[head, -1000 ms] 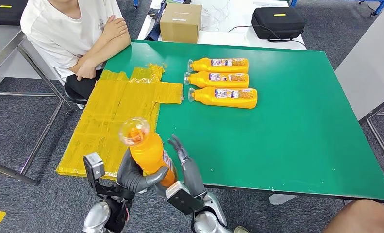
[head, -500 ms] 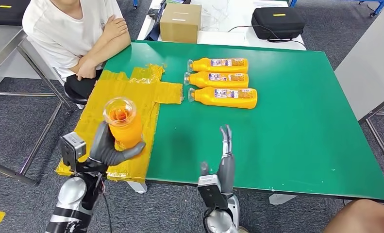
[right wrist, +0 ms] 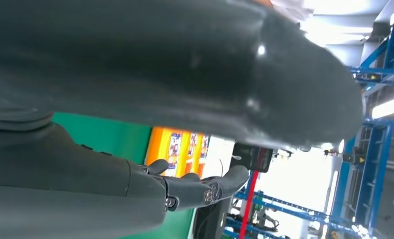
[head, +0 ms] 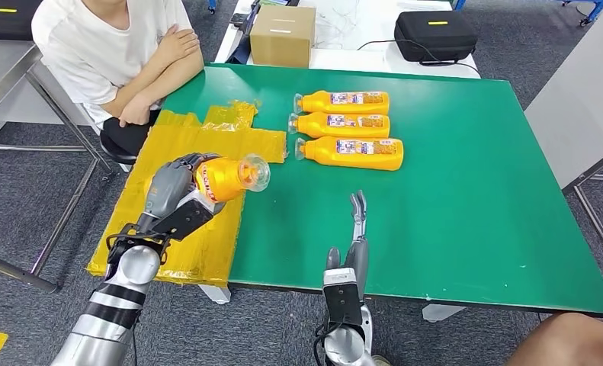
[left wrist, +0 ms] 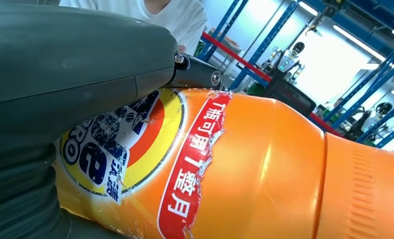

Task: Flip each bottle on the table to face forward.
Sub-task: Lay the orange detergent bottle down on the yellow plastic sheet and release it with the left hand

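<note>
My left hand (head: pixel 178 185) grips an orange bottle (head: pixel 226 176) above the yellow mat (head: pixel 161 221), the bottle lying sideways with its clear cap pointing right. In the left wrist view the bottle's (left wrist: pixel 244 169) front label with red and blue print faces the camera beside my left hand (left wrist: pixel 60 74). Three orange bottles (head: pixel 344 126) lie side by side on the green table (head: pixel 450 206), labels up and caps to the left. My right hand (head: pixel 357 229) stands empty over the table's near edge, fingers straight and apart. The right wrist view shows that right hand (right wrist: pixel 185 189) with the three bottles (right wrist: pixel 180 149) beyond.
A person in a white shirt (head: pixel 107 46) sits at the far left with arms folded. A cardboard box (head: pixel 284 34) and a black case (head: pixel 435 34) stand on a white table behind. A grey table (head: pixel 580 99) borders the right side.
My left hand has carried the bottle forward and tipped it from upright to lying sideways, cap now pointing right. My right hand stayed open and moved right.
</note>
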`<state>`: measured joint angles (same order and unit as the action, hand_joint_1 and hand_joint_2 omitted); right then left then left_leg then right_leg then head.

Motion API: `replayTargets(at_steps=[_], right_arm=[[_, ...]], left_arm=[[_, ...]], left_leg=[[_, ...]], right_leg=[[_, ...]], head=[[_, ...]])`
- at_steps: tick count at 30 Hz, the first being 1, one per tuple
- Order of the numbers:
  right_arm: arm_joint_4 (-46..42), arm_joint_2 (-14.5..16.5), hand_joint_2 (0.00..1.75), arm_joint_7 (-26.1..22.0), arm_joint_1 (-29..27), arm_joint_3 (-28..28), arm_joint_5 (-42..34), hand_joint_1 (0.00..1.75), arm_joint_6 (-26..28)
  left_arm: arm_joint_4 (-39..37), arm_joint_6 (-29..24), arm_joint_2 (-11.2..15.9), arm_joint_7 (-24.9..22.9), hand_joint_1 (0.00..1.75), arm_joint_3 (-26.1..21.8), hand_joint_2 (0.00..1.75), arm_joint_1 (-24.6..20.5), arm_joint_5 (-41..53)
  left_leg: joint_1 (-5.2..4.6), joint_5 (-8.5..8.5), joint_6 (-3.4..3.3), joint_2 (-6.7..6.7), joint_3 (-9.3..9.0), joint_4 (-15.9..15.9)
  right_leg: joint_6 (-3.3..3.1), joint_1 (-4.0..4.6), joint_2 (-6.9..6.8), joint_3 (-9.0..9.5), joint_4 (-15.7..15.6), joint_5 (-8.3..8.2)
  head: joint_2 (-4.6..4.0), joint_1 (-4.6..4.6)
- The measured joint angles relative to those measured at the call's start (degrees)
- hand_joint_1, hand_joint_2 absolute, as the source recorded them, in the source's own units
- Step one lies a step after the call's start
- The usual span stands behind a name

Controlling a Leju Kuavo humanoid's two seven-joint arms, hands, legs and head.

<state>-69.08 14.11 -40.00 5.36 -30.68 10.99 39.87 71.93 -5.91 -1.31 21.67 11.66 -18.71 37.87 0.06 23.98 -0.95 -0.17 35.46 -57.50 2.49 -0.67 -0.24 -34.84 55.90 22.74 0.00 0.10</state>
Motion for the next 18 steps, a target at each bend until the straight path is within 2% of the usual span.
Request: replayTargets(at_steps=[11,14,18], right_arm=[[-0.1,-0.6,0.0,0.0,0.3,-1.7,-0.8,0.0,-0.1],[-0.1,-0.8,0.0,0.0,0.6,-2.6,-2.5,0.0,-1.0],[-0.1,-0.9,0.0,0.0,1.3,-3.8,-4.4,0.0,-3.9]], left_arm=[[-3.9,-0.4,0.6,-0.4,1.75,0.7,1.75,-1.7,1.3],[-6.7,-1.4,0.7,-1.5,1.75,1.0,1.75,-3.4,5.8],[-14.7,-3.5,0.8,-3.9,1.75,1.8,1.75,-7.3,13.1]], left_leg=[[0.0,0.01,0.0,-0.01,0.03,0.0],[0.0,-0.01,0.01,-0.01,0.03,0.0],[0.0,-0.04,0.03,-0.01,0.03,0.0]], right_leg=[[0.0,0.0,0.0,-0.02,0.0,0.02],[0.0,0.0,-0.01,-0.02,0.0,0.01],[0.0,0.0,0.0,-0.01,0.0,-0.01]], head=[[0.0,0.01],[0.0,0.01],[0.0,0.01]])
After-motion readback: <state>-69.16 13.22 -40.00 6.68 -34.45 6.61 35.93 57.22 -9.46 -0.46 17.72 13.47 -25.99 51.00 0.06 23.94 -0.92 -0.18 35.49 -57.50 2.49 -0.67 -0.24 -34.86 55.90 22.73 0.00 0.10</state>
